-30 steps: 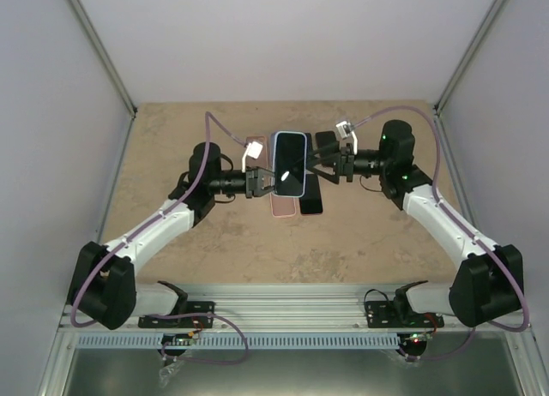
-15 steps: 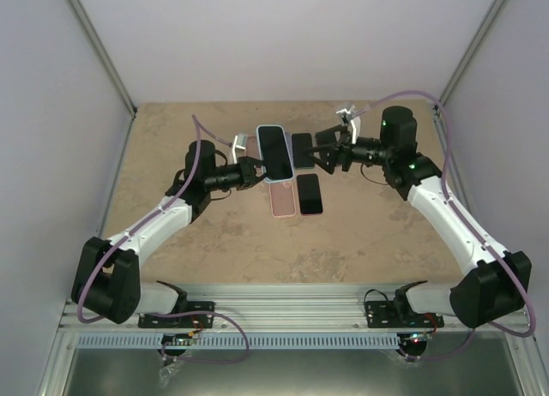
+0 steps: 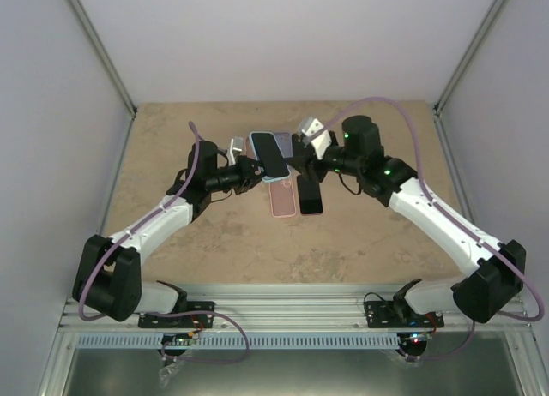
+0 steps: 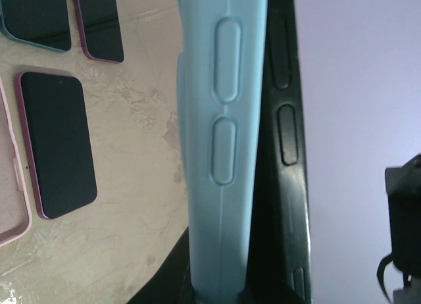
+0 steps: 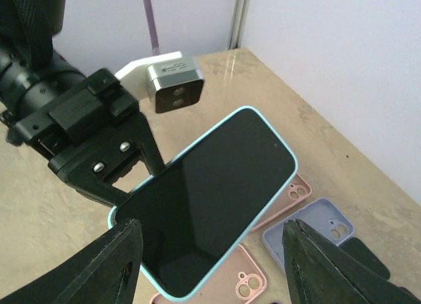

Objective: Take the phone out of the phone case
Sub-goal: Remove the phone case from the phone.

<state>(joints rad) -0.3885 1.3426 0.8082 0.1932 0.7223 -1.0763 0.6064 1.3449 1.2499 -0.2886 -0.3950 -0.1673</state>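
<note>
above the far middle of the bench, the phone hung in its pale blue case, left hand clamped on one end — long axis slanting far-left to near-right. just right of it hovered the right hand, fingers apart, facing the screen.

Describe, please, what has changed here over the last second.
The left gripper carried the cased phone a little left and toward the far edge, tilting it. The right gripper backed off, then swung in left; its open fingers now face the phone. Unchanged: the left gripper's clamp on it, the pink case and loose phone on the table.
</note>
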